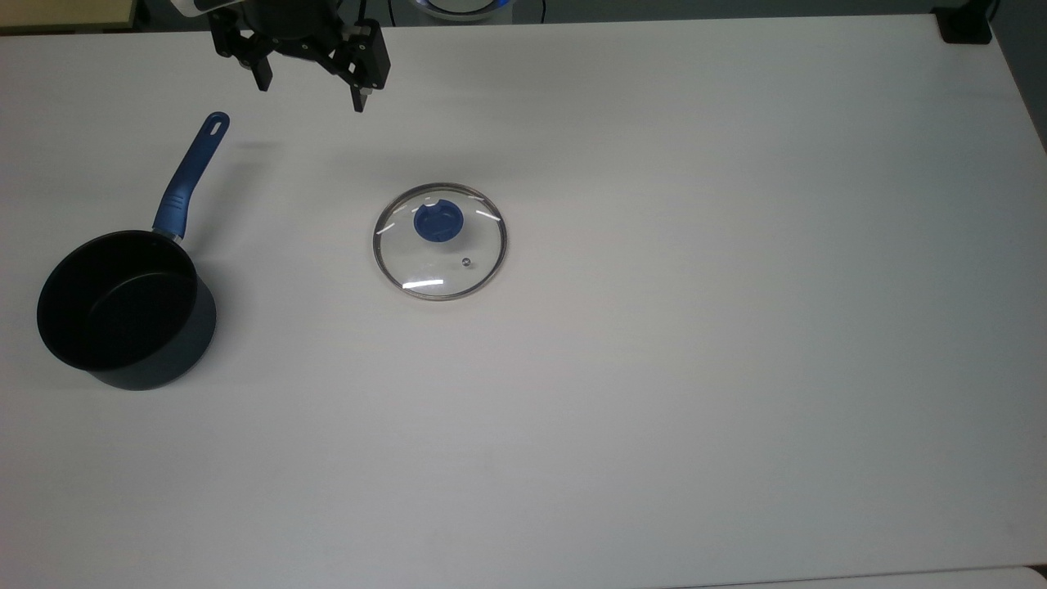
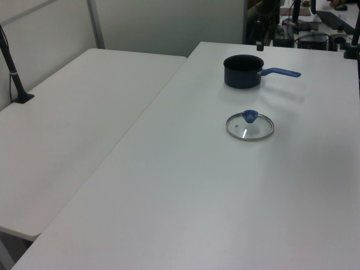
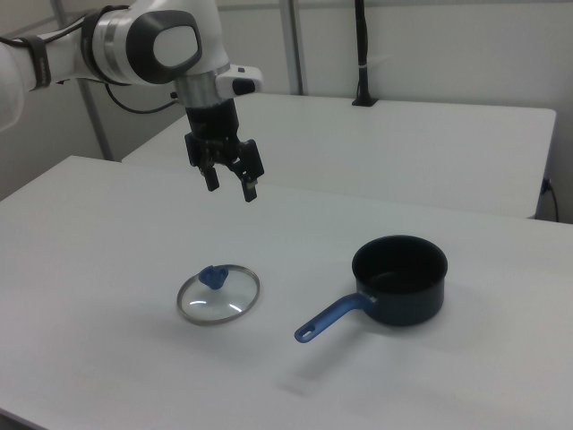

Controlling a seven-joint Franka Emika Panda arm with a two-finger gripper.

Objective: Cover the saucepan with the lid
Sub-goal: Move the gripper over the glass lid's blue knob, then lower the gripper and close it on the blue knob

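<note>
Top view gives us the white tabletop [image 1: 695, 368] from above, with the lid [image 1: 440, 240] lying flat near its middle, blue knob up and a small steam hole beside the knob. Well to the top view's left sits the saucepan [image 1: 123, 307], upright and uncovered, its blue handle [image 1: 192, 176] slanting toward the far edge with a slot at the tip. We see the gripper [image 1: 311, 86] hanging in the air at the far edge, between the handle tip and the lid as the top view shows them, touching neither; its two black fingers stand clearly apart with nothing between them. We can read no brand, label or writing on any of these things. From the right view we get what the top view cuts off: the white arm [image 3: 148, 45] with its rounded joints reaching in from the right view's left, and a second white table [image 3: 403, 152] behind. From the left view the lid [image 2: 250, 126] lies nearer than the saucepan [image 2: 243, 71].
</note>
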